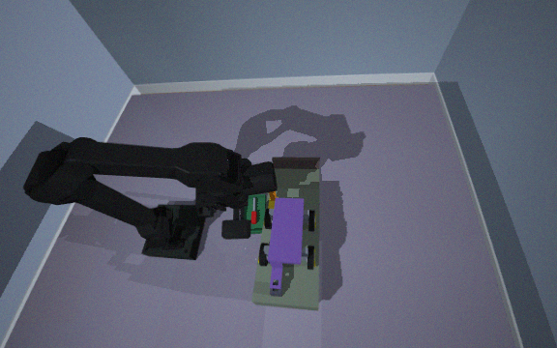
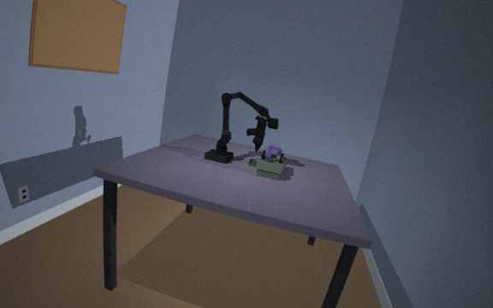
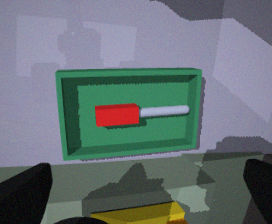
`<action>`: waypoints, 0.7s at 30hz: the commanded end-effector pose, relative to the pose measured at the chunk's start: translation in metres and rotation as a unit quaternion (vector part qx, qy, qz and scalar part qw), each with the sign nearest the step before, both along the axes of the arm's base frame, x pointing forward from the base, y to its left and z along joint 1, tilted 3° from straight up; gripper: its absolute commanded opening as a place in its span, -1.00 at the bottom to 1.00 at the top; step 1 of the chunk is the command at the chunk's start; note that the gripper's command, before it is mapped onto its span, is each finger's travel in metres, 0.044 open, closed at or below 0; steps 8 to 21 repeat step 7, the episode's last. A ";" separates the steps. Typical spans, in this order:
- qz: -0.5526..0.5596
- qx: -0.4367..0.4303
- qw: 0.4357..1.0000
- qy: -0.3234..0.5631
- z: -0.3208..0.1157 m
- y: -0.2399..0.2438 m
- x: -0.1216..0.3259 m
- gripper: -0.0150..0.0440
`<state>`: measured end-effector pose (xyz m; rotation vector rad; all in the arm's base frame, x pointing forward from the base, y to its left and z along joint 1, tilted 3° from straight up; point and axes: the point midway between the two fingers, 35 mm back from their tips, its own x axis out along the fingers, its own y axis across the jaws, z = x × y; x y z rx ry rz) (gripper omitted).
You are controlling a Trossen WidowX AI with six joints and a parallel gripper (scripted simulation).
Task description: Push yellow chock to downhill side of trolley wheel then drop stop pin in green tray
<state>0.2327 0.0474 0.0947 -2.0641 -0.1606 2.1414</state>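
The purple trolley [image 1: 286,231] [image 2: 274,149] stands on the grey-green ramp [image 1: 300,299] [image 2: 269,171]. The yellow chock [image 1: 273,199] [image 3: 137,214] with its orange handle sits on the ramp by the trolley's downhill wheel on the tray side; any small gap between them cannot be made out. The stop pin [image 1: 253,217] [image 3: 118,115], red head and pale shaft, lies flat inside the green tray [image 1: 261,213] [image 3: 132,73] [image 2: 251,162]. My gripper [image 3: 151,171] [image 2: 257,150] is wide open and empty, raised above the tray and ramp edge, apart from the trolley.
The tray lies beside the ramp, between it and the arm's base [image 1: 174,242] [image 2: 218,156]. A brown end wall [image 1: 296,162] stands at the ramp's downhill end. The trolley's bracket [image 1: 276,277] points toward the uphill end. The arm reaches over the table [image 2: 178,171].
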 end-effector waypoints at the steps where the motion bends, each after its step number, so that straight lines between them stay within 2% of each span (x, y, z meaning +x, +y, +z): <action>1: 0.003 0.001 1.000 -0.004 0.008 0.000 0.001 1.00; 21: 0.000 0.000 1.000 -0.002 0.003 0.000 0.001 1.00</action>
